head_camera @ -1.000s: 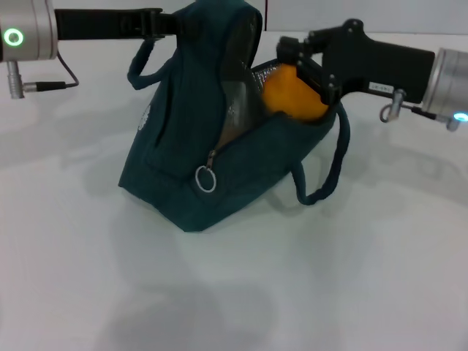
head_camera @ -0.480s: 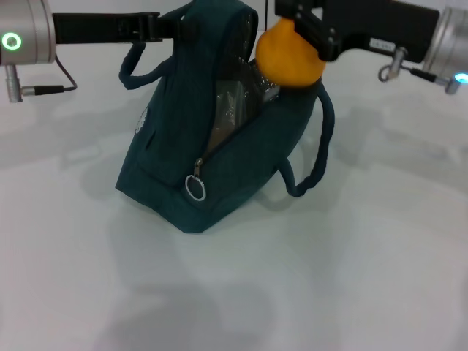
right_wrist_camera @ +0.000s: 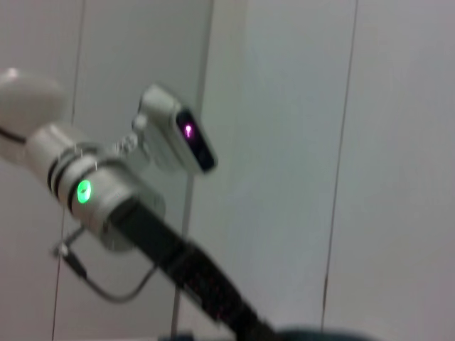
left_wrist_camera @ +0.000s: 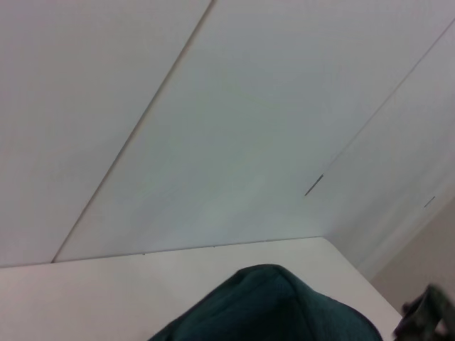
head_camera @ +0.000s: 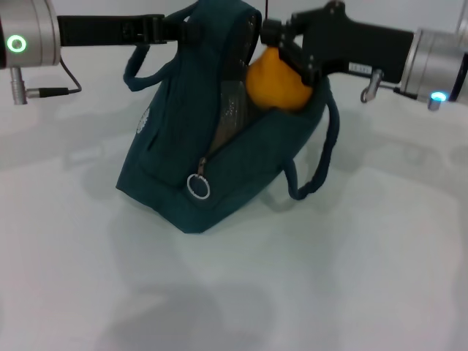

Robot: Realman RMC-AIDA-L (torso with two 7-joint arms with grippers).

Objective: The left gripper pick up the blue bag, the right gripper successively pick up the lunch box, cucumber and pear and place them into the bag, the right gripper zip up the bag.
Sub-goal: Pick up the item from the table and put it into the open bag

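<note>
**Pear at the bag opening**

We find the pear (head_camera: 276,79), orange-yellow, in the upper centre of the head view, sitting at the open mouth of the blue bag (head_camera: 212,146). The right hand (head_camera: 281,51) is closed on the pear, its black fingers against the fruit's upper right side. The pear's lower part lies level with the bag's rim, and silver lining shows inside the opening beside it.

We see the bag standing on the white desk (head_camera: 292,278), slightly left of centre, its top pulled up toward the upper edge of the frame. The left hand (head_camera: 172,29) enters from the upper left and is clamped on the bag's top edge. One carrying strap (head_camera: 322,161) hangs in a loop on the bag's right side; another loops near the left hand. A metal zipper ring (head_camera: 197,186) hangs on the front of the bag, low on the open zip line.

In the left wrist view, the bag's dark fabric top and a pale wall appear.
</note>
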